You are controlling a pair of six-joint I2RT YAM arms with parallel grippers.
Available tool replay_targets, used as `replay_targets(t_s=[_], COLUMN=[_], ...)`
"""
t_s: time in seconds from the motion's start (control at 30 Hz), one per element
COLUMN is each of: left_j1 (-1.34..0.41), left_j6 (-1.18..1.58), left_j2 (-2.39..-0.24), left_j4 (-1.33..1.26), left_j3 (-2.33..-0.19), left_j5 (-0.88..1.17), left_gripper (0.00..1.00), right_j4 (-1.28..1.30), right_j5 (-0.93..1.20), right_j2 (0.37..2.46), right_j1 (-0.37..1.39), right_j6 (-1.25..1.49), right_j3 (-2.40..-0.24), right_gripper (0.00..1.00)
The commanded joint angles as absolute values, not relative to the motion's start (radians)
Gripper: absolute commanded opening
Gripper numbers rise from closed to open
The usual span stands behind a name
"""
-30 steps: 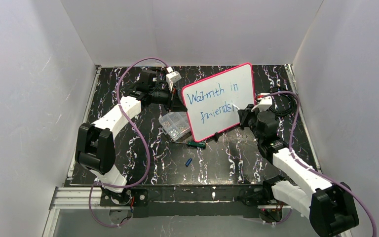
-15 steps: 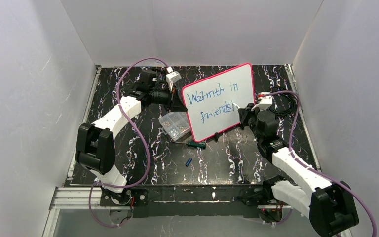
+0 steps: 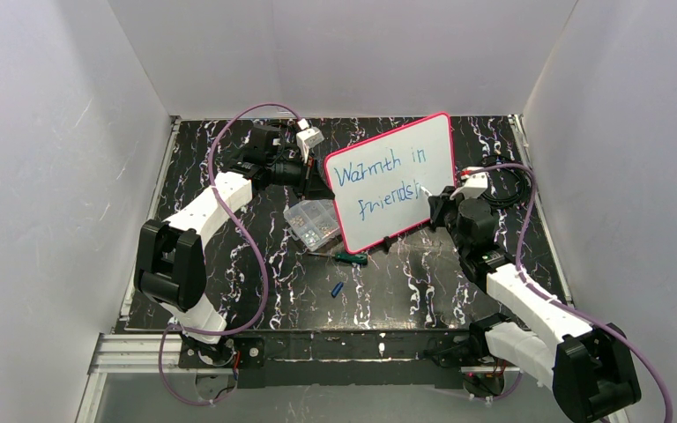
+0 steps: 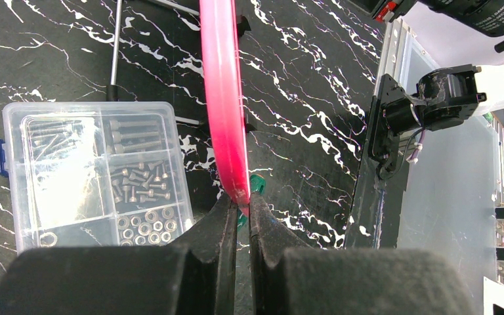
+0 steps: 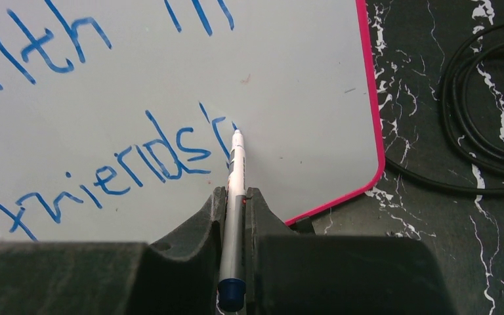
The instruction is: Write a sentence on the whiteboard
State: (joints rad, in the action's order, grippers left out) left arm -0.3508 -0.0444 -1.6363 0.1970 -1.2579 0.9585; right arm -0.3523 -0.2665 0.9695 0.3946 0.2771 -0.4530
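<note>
The right pincer (image 5: 236,194), clamped on the marker (image 5: 237,154), should press lightly to finish the "h" while the left pincer (image 4: 241,203) clamps the whiteboard (image 4: 223,98) steady.

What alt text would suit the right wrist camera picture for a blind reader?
A claw holds a marker, tip on a whiteboard, partway through a letter after blue handwritten "friends". Beyond the board's pink rim: black marbled table and a black cable.
</note>
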Motion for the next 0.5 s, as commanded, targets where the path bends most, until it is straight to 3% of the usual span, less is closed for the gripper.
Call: replay_targets(t_s=[0.0,0.47], left_j1=[-0.358,-0.358], left_j6=[-0.058,-0.057], left_j2=[-1.578,-1.574], left_j4=[0.201,0.201], left_j3=[-1.299,-1.299], left_j5=[1.012,1.012], left_gripper=[0.0,0.0], right_j4=[-0.34,-0.304], right_j5=[-0.283,-0.291], right_j2=[0.944,0.925], right_j1=[0.397,0.397], right_j6=[0.274,0.283], right_j3=[-0.431,-0.404], right_gripper=[0.01,0.01])
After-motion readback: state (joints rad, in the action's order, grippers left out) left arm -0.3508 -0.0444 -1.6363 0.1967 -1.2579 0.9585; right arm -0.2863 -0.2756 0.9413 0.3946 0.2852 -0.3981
